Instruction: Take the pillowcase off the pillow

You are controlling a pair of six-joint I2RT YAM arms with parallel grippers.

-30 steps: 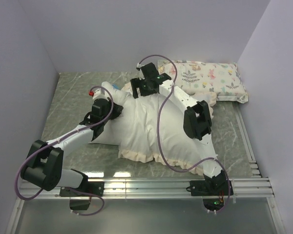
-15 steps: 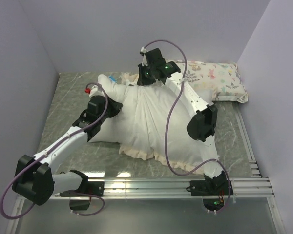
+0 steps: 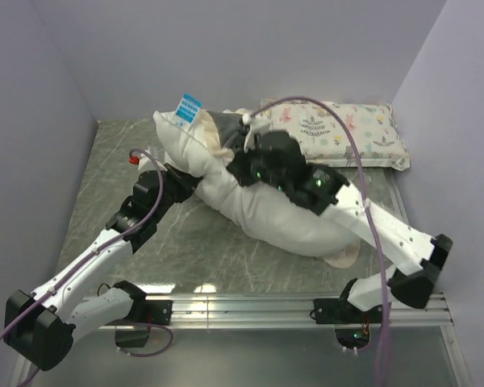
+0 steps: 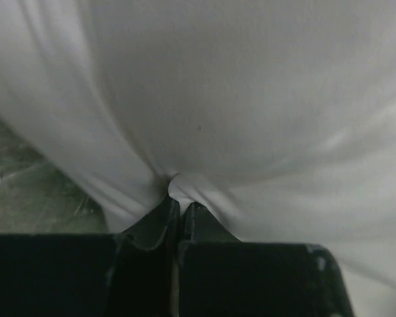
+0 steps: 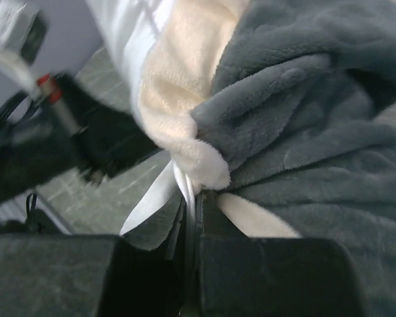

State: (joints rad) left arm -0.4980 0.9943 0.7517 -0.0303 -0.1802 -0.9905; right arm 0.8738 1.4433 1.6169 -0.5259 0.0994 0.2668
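Note:
The white pillow (image 3: 177, 141) sticks out at the back left, a blue tag on its top corner. The pillowcase (image 3: 282, 214) lies inside out and white over the rest of the pillow, with dark grey plush (image 3: 224, 125) and a cream ruffle (image 3: 212, 155) bunched at its mouth. My left gripper (image 3: 184, 184) is shut on a fold of white pillow fabric (image 4: 185, 188). My right gripper (image 3: 240, 159) is shut on the pillowcase's rim, where cream ruffle (image 5: 175, 99) meets grey plush (image 5: 317, 132); its jaws (image 5: 195, 198) pinch thin white layers.
A small animal-print pillow (image 3: 351, 129) lies along the back wall at the right. Walls close in the left, back and right sides. A metal rail (image 3: 250, 305) runs along the near edge. The right arm's elbow (image 3: 423, 270) juts out near the right wall.
My right gripper has shut on the pillowcase's rim and pulled it toward the near right. The pillow's tagged corner now shows. The left arm has risen, still gripping.

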